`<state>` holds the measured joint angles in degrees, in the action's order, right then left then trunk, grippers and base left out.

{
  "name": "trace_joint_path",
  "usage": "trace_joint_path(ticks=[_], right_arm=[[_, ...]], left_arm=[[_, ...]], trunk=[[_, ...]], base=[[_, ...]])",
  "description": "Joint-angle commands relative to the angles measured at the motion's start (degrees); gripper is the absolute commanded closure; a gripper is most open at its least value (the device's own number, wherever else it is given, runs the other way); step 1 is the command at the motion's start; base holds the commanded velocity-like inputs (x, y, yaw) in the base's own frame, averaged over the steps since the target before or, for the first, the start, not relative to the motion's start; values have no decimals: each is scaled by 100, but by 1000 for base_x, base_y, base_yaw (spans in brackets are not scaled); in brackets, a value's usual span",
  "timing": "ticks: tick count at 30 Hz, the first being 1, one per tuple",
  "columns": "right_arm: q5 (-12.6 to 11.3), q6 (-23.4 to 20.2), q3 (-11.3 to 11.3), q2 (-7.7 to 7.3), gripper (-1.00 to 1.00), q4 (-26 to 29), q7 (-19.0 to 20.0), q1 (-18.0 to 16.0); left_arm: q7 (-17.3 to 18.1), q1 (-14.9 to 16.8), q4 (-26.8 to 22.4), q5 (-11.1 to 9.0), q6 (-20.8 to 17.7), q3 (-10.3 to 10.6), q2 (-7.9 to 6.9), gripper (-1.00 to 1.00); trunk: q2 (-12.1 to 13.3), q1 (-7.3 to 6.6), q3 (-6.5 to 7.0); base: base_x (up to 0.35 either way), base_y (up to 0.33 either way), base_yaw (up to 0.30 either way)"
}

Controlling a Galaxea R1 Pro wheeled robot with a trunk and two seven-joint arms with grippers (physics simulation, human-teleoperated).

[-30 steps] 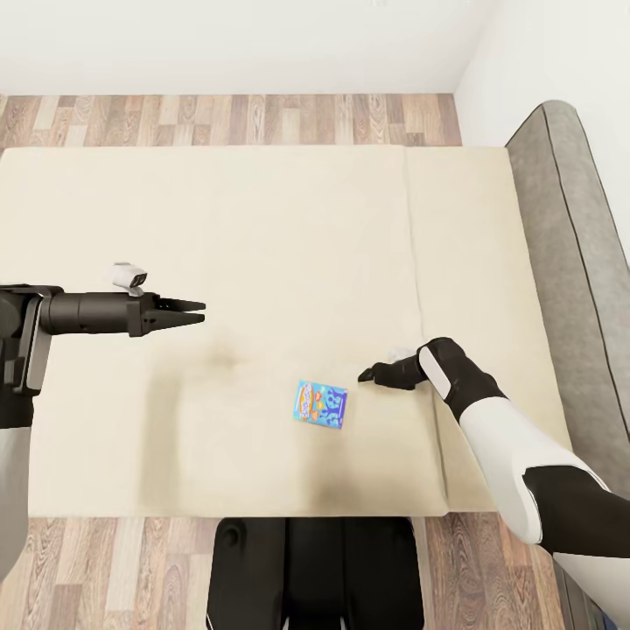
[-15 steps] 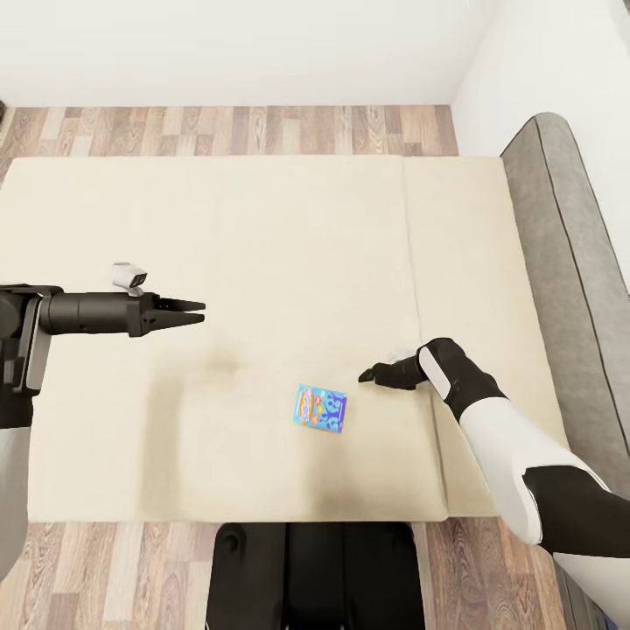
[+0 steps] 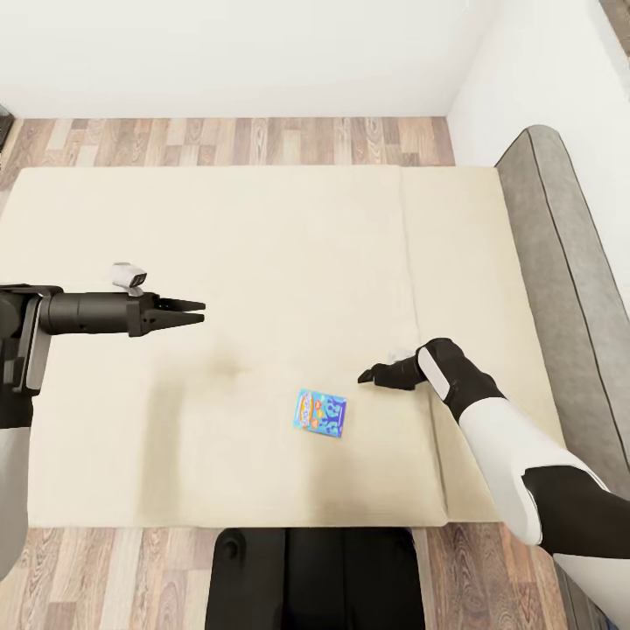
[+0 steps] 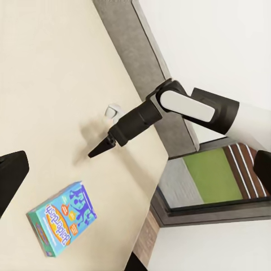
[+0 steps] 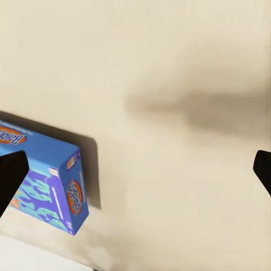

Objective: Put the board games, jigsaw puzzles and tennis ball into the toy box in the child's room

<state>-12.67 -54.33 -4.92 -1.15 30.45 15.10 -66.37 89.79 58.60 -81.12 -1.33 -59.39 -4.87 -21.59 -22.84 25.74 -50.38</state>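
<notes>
A small blue board game (image 3: 320, 413) with bright print lies flat on the beige mattress of the bed (image 3: 289, 245), near its front edge. My right gripper (image 3: 362, 377) hovers just right of it and a little farther back, open and empty, pointing at it. The right wrist view has the blue box (image 5: 45, 192) close by, off to one side, with dark fingertips (image 5: 11, 175) at the picture's edges. Far off over the mattress's left half, my left gripper (image 3: 201, 312) is open and empty. Its wrist view takes in the box (image 4: 61, 217) and the right gripper (image 4: 93, 153).
The low grey headboard (image 3: 569, 262) runs along the bed's right side against a white wall. A strip of wood-plank floor (image 3: 245, 140) lies beyond the bed, and more shows at its front edge beside my dark base (image 3: 315, 577). A seam (image 3: 409, 262) splits the mattress.
The whole picture has slid down a little, so the camera moved; more wall shows behind the bed. Both arms and the blue box hold their places.
</notes>
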Motion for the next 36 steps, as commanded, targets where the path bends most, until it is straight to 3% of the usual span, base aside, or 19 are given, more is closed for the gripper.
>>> trace_joint_path(ticks=[1, 25, 36], right_arm=[[-49, -17, -45, -9, -100, 5, -16, -2], [-62, 112, -53, 1, -100, -20, -16, -7], [-44, 204, -53, 157, -100, -188, -16, -15]], left_arm=[[21, 2, -1, 2, -61, 0, -2, -100], [21, 2, -1, 1, -61, 3, -2, -100], [21, 2, -1, -3, -61, 2, -3, -100]], trunk=[[-8, 4, 4], [-8, 4, 217], [-8, 4, 232]], base=[[0, 0, 30], [0, 0, 60], [0, 0, 12]])
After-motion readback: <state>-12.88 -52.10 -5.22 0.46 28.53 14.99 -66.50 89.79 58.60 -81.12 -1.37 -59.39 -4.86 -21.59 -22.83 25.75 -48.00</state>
